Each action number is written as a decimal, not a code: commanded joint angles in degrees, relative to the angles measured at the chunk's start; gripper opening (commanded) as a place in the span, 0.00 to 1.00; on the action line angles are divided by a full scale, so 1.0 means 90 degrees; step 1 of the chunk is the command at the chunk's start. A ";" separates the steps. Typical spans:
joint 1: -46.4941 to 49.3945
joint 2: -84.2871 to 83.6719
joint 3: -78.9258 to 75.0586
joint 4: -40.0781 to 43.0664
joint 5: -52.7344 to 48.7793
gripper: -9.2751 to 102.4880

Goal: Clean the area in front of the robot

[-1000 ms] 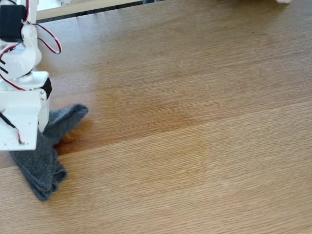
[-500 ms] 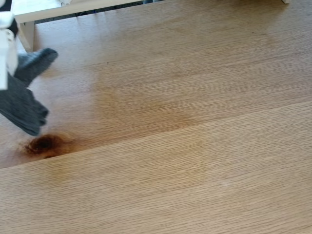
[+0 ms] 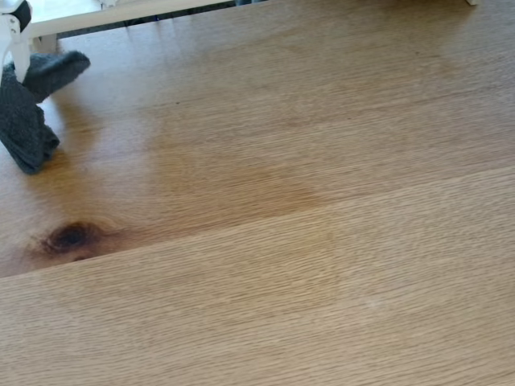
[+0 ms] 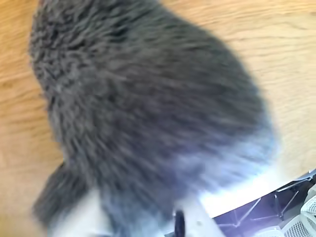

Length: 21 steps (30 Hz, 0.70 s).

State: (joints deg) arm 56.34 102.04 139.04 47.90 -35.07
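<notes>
A grey fuzzy cloth (image 3: 26, 121) hangs at the far left of the fixed view, its lower end at or just above the wooden table (image 3: 322, 241). The white gripper (image 3: 13, 58) comes in from the top left corner, shut on the cloth's upper part; the rest of the arm is cut off by the frame. In the wrist view the same cloth (image 4: 148, 108) is blurred and covers most of the picture, with a white finger (image 4: 81, 217) under it at the bottom edge. A dark brown spot (image 3: 71, 236) lies on the wood below the cloth.
A white raised shelf (image 3: 121, 10) runs along the table's far edge at the top left. In the wrist view the table's edge (image 4: 276, 173) shows at the lower right, with dark and white items beyond it.
The arm has swung back and left, almost out of the fixed view, carrying the cloth with it. The dark spot that the cloth covered now shows.
</notes>
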 commanded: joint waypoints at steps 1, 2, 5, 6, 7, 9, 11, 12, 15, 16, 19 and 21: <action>-0.0449 0.0703 -0.0039 -0.0361 0.0537 0.45; -0.0645 0.0820 -0.0039 -0.0371 0.0771 0.45; -0.1416 0.1211 -0.0039 -0.0371 0.1318 0.45; -0.1719 0.1367 -0.0039 -0.0332 0.1533 0.43; -0.2051 0.1533 -0.0039 -0.0234 0.1699 0.39; -0.2793 0.1836 -0.0039 -0.0039 0.2158 0.30; -0.3604 0.2129 -0.0039 0.0234 0.2598 0.27; -0.4014 0.2275 -0.0039 0.0312 0.2871 0.26; -0.5088 0.2754 0.0059 0.0117 0.3613 0.18; -0.5361 0.2871 0.0068 0.0010 0.3809 0.13; -0.5928 0.3145 0.0068 -0.0195 0.4551 0.08; -0.6094 0.3252 0.0078 -0.0283 0.5000 0.08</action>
State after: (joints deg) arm 4.75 126.83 140.45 47.29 3.78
